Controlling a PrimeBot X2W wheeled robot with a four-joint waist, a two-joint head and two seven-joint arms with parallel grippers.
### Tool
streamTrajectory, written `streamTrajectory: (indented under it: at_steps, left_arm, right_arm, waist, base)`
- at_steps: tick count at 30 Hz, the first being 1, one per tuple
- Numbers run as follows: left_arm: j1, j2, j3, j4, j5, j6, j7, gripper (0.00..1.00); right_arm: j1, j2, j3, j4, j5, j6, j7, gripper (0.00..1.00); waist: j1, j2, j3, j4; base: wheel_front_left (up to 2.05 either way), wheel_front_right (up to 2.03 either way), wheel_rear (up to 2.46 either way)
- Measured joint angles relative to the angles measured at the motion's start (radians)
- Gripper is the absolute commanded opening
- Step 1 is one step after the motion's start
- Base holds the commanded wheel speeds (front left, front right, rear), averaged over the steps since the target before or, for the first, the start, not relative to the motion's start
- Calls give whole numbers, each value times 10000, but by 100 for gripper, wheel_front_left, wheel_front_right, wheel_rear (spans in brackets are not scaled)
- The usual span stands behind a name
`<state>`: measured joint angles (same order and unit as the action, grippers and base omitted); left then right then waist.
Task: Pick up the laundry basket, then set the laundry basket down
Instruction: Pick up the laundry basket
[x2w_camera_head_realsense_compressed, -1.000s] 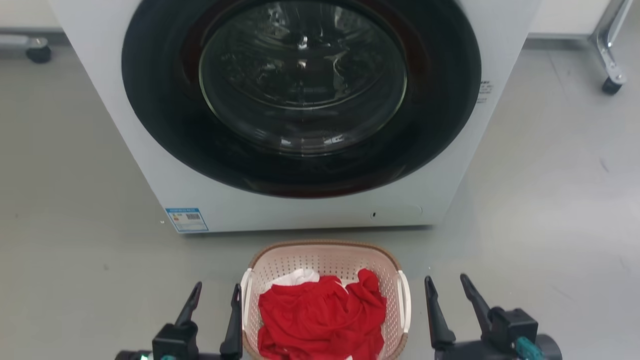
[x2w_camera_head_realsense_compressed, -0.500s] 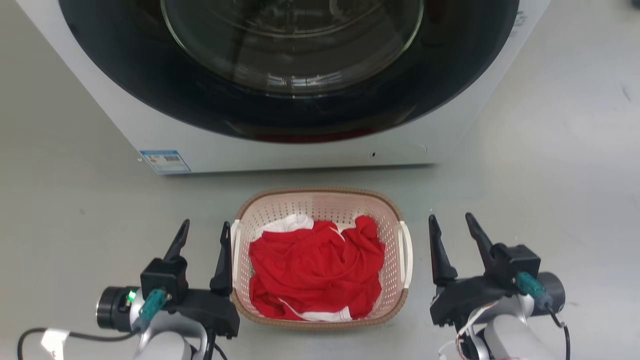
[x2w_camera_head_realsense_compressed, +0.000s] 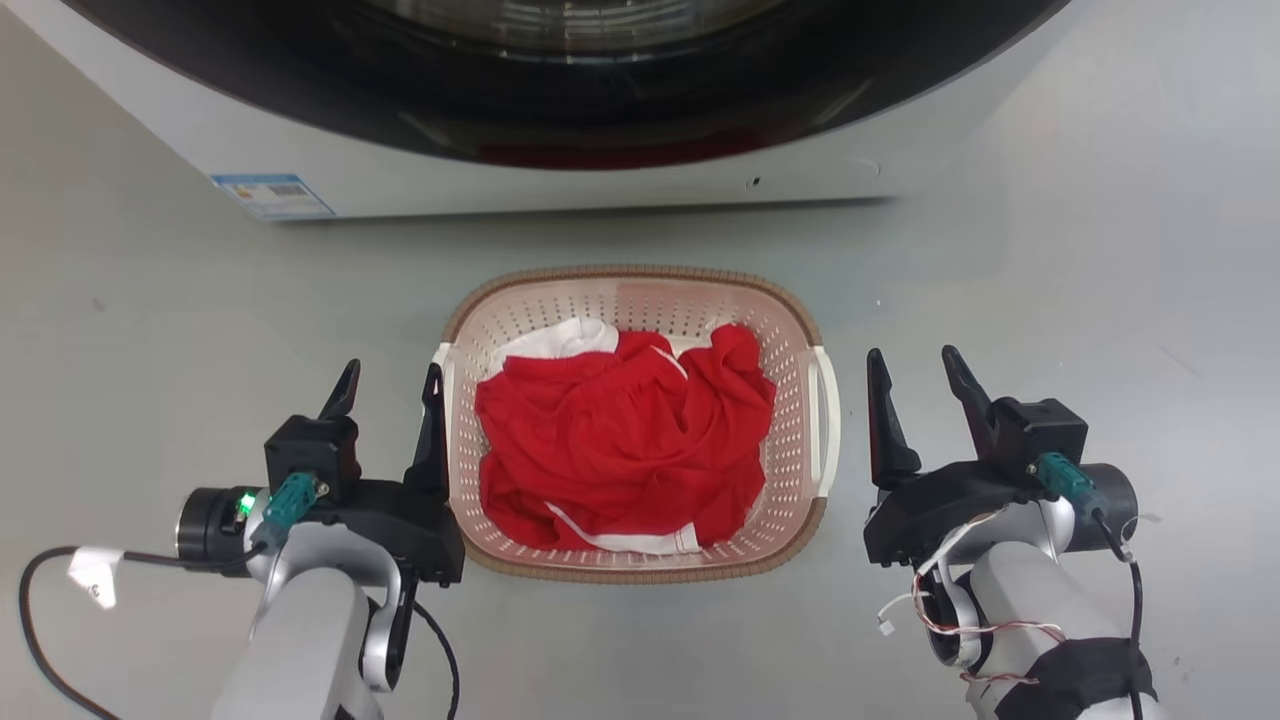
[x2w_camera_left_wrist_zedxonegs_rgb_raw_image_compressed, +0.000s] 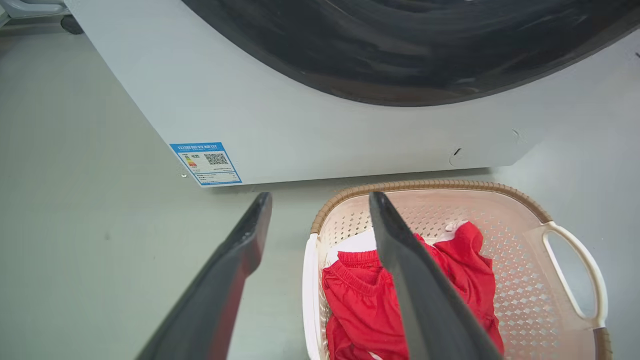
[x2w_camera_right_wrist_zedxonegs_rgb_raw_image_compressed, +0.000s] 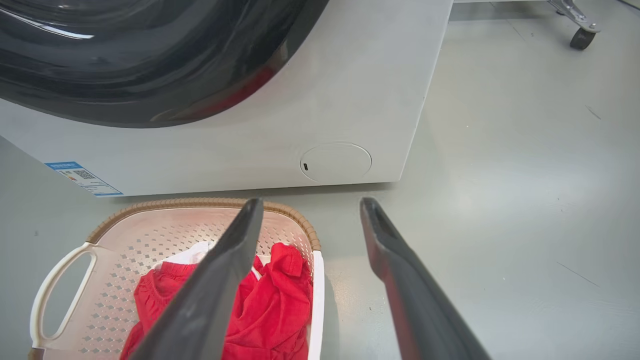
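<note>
basket (x2w_camera_head_realsense_compressed: 640, 298) on floor (x2w_camera_head_realsense_compressed: 1060, 250), washer (x2w_camera_head_realsense_compressed: 600, 190) at its 12 | left tool (x2w_camera_head_realsense_compressed: 392, 368) at its 9, spread, empty | right tool (x2w_camera_head_realsense_compressed: 912, 354) at its 3, spread, empty

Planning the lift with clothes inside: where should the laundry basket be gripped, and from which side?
Probably its loop handles: left handle with the left gripper, right handle with the right gripper, each coming from its own side. They sit on opposite sides of the laundry basket, so a paired hold should keep it level.

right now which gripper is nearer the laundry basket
Left. The left gripper has its inner jaw right beside the laundry basket; the right gripper stands a clear gap off the other side.
</note>
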<state>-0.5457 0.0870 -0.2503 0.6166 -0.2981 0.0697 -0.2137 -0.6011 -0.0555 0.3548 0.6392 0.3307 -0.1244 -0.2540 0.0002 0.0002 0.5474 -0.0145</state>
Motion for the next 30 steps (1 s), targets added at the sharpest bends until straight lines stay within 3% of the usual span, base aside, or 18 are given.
streamTrajectory:
  at_steps: [30]
  left_arm:
    - [-2144, -341, 42, 3014, -474, -445, 94, 100]
  right_arm:
    - [-1858, -54, 1011, 1870, 1206, -2, 0, 100]
  waist:
    - [-1, -1, 2548, 221]
  base:
    - [0, 0, 0]
